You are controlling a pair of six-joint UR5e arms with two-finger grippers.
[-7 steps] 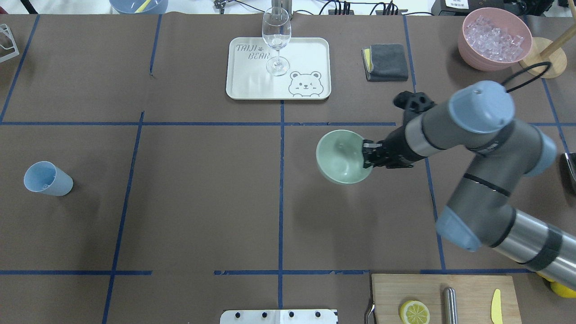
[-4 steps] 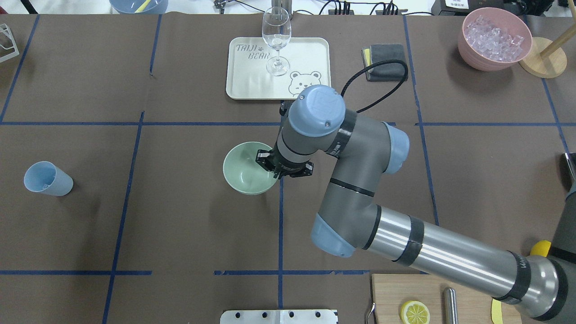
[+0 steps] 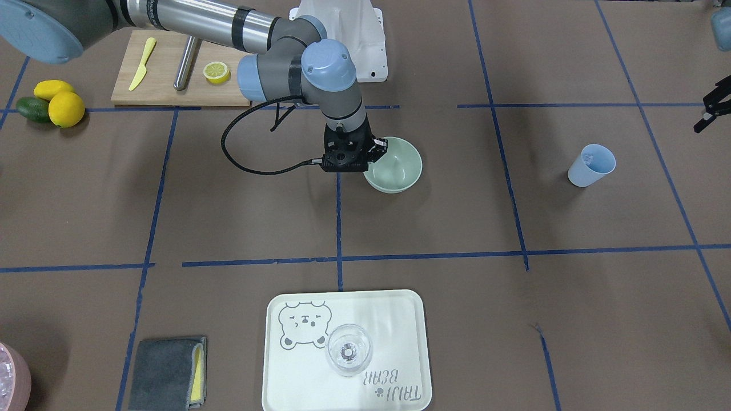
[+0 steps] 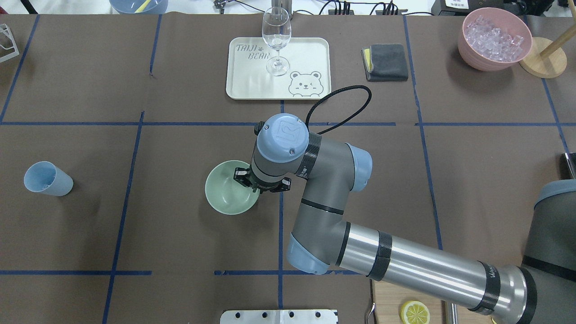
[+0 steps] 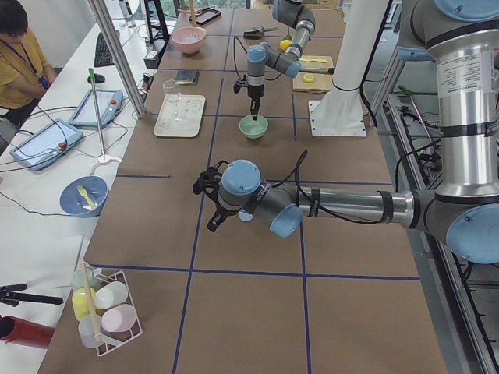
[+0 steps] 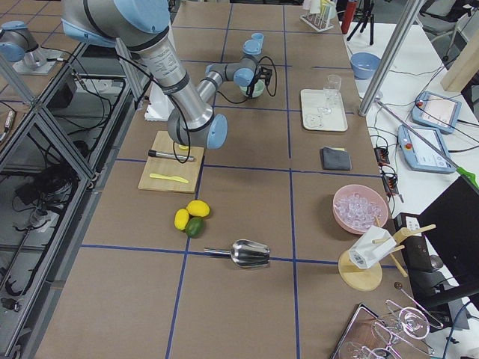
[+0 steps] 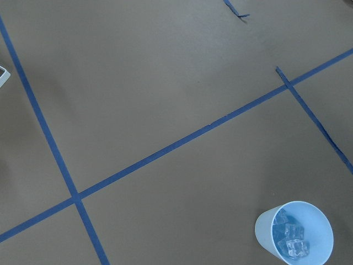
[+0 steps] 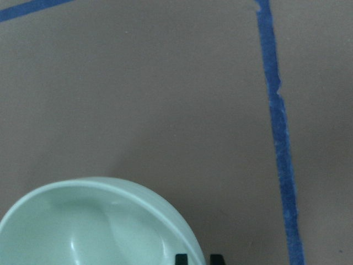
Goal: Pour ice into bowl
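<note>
The pale mint-green bowl [image 4: 227, 189] is just left of the table's centre line; it also shows in the front view [image 3: 397, 166] and the right wrist view [image 8: 94, 226]. My right gripper [image 4: 249, 182] is opening at the bowl's right rim, one finger inside and one outside; I cannot tell if the bowl touches the table. The bowl looks empty. The blue cup [image 4: 47, 178] stands at the far left, with clear ice cubes [image 7: 289, 240] inside it in the left wrist view. My left gripper [image 3: 705, 114] shows only at the front view's edge, away from the cup; it is open.
A white tray [image 4: 310, 58] with a wine glass [image 4: 276, 38] is at the back centre. A grey cloth [image 4: 385, 61] and a pink bowl of ice [image 4: 494, 38] are at the back right. A cutting board [image 3: 165, 85] with a lemon half lies near the robot's base.
My right arm has carried the bowl leftward, from right of the centre line to just left of it, and brought it level. The blue cup has not moved.
</note>
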